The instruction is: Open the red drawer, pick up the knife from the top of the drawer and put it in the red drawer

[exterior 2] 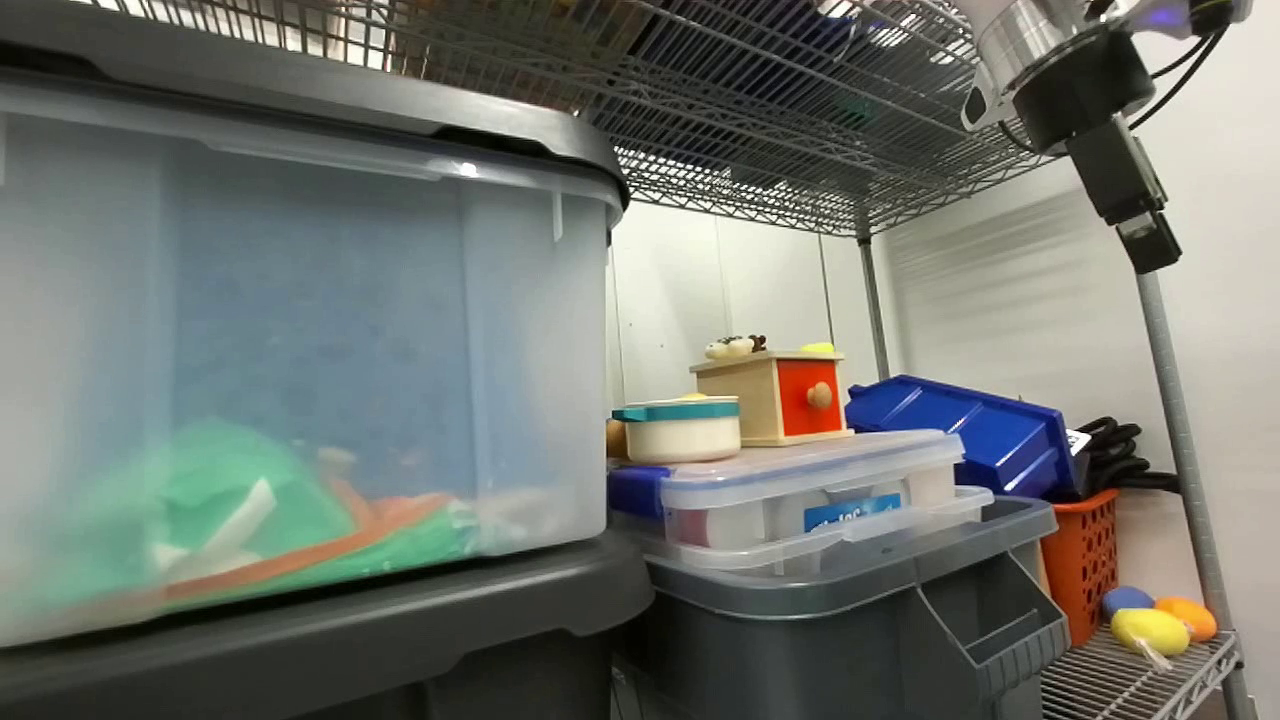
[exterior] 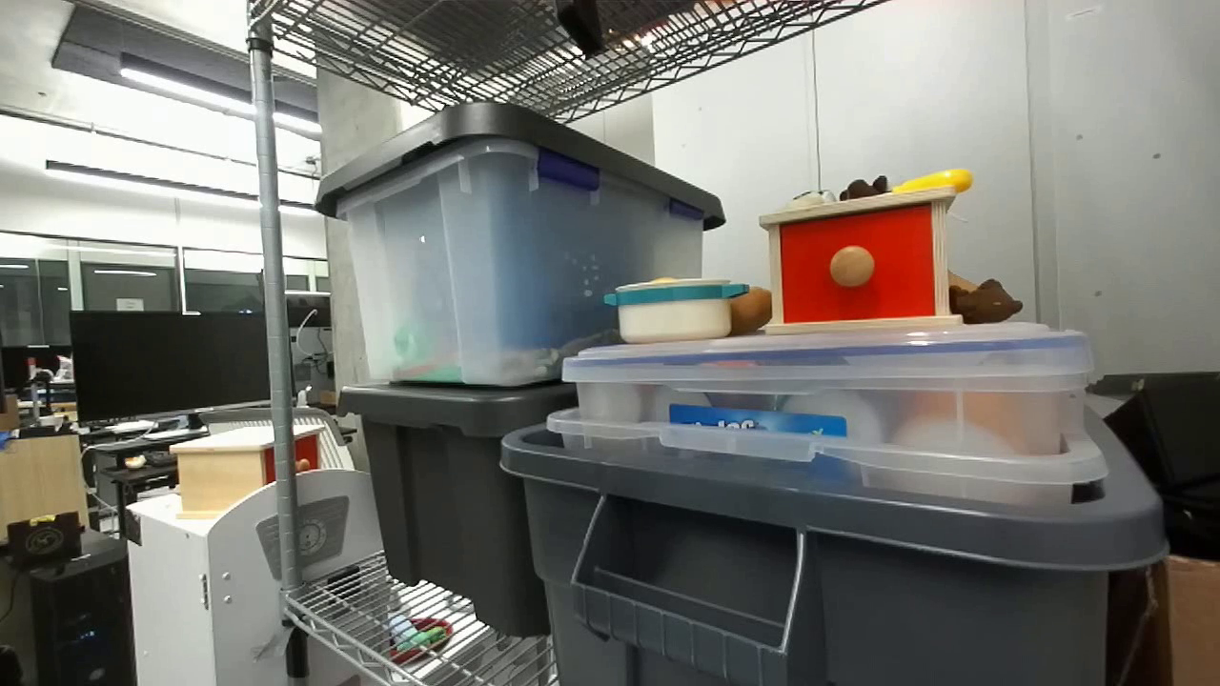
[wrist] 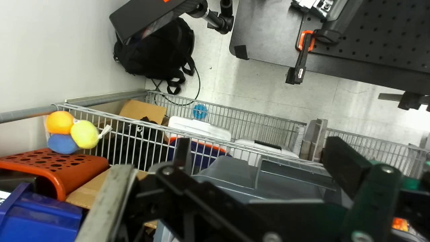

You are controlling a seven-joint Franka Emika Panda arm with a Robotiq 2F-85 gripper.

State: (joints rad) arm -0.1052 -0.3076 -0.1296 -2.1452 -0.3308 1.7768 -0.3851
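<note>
"Which step are we on?"

"The first, I'd judge. The red drawer [exterior: 856, 301] looks closed, below the pincer [wrist: 258, 148] and well apart from it."

"Is the pincer holding anything?"

"Nothing I can see. It's spread wide in the wrist view."

"And the knife [exterior: 934, 181]?"

"Also well below the pincer, a yellow piece lying on top of the drawer, its rounded end jutting past the edge."

"So what's next?"

"I'd bring the pincer down to the round knob [exterior: 851, 267], narrow it there and pull, taking care not to knock that yellow end. The knife comes after."

"What can't you make out?"

"Whether it has a blade; in an exterior view the knife [exterior 2: 818, 348] is a mere sliver. The wrist view shows neither knife nor drawer. The drawer's inside is hidden, and the arm [exterior 2: 1030, 45] is cut off at the top."
</note>
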